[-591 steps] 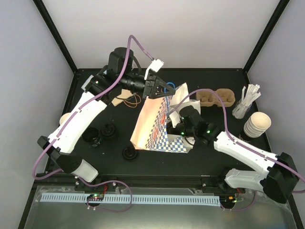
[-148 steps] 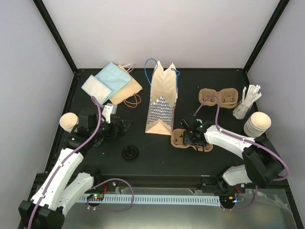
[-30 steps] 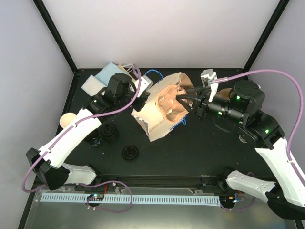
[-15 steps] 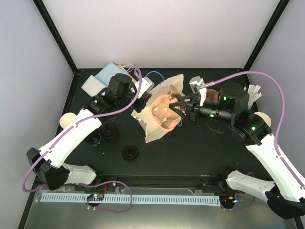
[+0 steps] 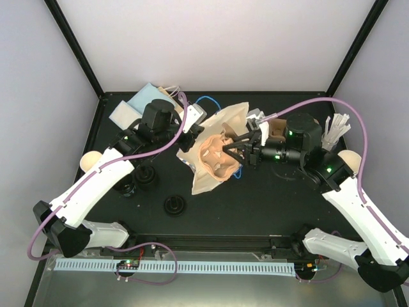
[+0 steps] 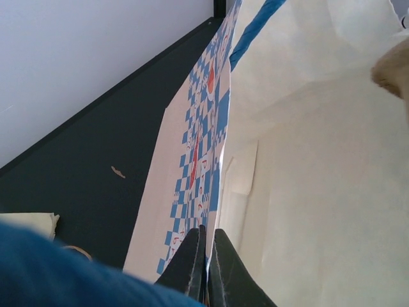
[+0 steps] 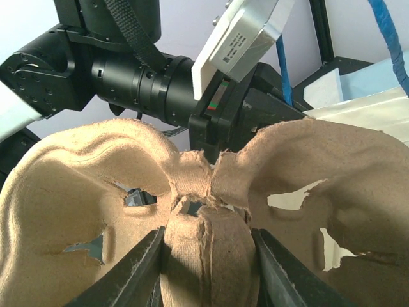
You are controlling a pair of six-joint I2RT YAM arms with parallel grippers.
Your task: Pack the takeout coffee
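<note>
The brown pulp cup tray (image 7: 77, 173) was gripped by the right gripper (image 7: 208, 256) at its central ridge, with one finger pressed on each side. The tray was held tilted, clear of the table, at the open mouth of the blue-checked paper bag (image 5: 203, 182). The bag's upper edge was pinched by the left gripper (image 6: 208, 240), whose jaws were closed flat on the paper. A black lid (image 5: 174, 204) was seen lying on the table nearby, and stacked paper cups (image 5: 349, 160) were seen at the right edge.
</note>
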